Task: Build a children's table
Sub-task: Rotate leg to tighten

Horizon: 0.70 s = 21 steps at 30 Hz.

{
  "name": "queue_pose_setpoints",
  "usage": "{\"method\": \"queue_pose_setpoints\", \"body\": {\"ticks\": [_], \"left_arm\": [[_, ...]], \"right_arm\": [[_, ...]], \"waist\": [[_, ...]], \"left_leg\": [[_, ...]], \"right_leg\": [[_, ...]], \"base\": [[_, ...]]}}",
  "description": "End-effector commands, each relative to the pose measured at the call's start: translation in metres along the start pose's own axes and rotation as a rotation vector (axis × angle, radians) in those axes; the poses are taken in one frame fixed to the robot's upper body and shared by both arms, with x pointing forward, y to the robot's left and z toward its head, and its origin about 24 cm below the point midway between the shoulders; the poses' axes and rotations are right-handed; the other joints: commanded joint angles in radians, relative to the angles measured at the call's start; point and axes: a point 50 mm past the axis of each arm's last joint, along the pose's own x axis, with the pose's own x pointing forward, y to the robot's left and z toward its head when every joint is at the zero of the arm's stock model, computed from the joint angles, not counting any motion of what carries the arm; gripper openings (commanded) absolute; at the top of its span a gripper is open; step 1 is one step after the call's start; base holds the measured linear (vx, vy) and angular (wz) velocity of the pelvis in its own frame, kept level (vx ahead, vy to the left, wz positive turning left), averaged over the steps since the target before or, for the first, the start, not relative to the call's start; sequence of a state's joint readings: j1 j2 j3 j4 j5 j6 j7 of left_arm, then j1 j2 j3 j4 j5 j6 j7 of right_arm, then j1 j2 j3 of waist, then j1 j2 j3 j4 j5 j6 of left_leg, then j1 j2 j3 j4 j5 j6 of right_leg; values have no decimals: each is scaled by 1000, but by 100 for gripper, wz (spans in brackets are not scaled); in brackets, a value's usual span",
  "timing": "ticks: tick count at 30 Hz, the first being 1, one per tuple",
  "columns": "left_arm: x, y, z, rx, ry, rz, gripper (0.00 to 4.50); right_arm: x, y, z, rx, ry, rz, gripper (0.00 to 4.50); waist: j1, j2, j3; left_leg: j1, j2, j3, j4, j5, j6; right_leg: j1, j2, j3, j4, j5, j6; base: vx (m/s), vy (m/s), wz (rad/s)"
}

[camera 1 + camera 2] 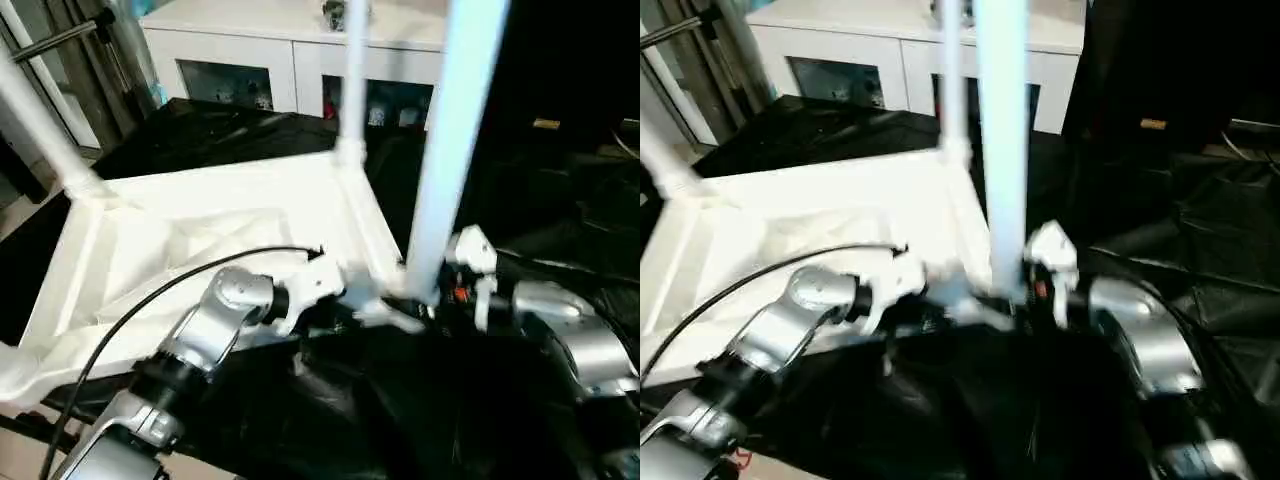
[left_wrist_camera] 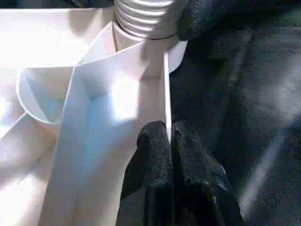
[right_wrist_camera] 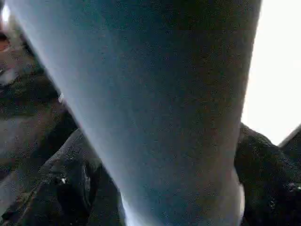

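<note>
The white tabletop (image 1: 200, 230) lies underside up on black cloth, ribs and round corner sockets showing. Four white legs stand up from its corners: one at the near right (image 1: 450, 150), one at the far right (image 1: 353, 70), one at the far left and one at the near left (image 1: 40, 130). My left gripper (image 2: 169, 134) is shut on the tabletop's thin side wall, just beside the near right socket, where the leg's threaded end (image 2: 143, 19) shows above the socket. My right gripper (image 1: 440, 285) stands open around the foot of that near right leg (image 3: 155, 117), one black finger (image 3: 61, 183) close on each side.
A white glass-door cabinet (image 1: 290, 50) stands behind the work. Black cloth (image 1: 400, 400) covers the surface in front and to the right. A black cable (image 1: 200, 275) loops over my left forearm. A metal stand (image 1: 60, 35) is at the far left.
</note>
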<state>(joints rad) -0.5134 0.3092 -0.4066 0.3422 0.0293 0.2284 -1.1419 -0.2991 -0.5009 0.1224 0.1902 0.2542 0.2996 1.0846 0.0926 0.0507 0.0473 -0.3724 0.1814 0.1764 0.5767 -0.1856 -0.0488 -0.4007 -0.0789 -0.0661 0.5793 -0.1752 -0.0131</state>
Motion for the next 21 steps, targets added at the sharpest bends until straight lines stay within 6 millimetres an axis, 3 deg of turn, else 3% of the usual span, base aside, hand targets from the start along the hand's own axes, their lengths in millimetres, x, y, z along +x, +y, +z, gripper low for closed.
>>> {"method": "queue_pose_setpoints", "body": {"ticks": [1, 14, 21], "left_arm": [[2, -6, 6, 41, -14, -63, 0], [-3, -3, 0, 44, -1, -20, 0], [-5, -4, -4, 29, -1, -21, 0]], "right_arm": [[0, 6, 4, -11, -4, 46, 381], [-2, 18, -16, 91, -64, -14, 381], [2, 17, -39, 226, -128, -129, 381]], "waist": [[-3, -11, -63], [-2, -12, -68], [-5, -3, -66]], "left_leg": [[13, 53, -10, -61, -165, 83], [10, 49, -11, -53, -126, 93], [10, 48, -13, -56, -173, 64]], "right_leg": [[53, -65, 43, -54, -154, -234], [55, -66, 42, -50, -115, -235], [54, -66, 40, -56, -165, -227]], "base": [[0, 0, 0], [0, 0, 0], [0, 0, 0]]}}
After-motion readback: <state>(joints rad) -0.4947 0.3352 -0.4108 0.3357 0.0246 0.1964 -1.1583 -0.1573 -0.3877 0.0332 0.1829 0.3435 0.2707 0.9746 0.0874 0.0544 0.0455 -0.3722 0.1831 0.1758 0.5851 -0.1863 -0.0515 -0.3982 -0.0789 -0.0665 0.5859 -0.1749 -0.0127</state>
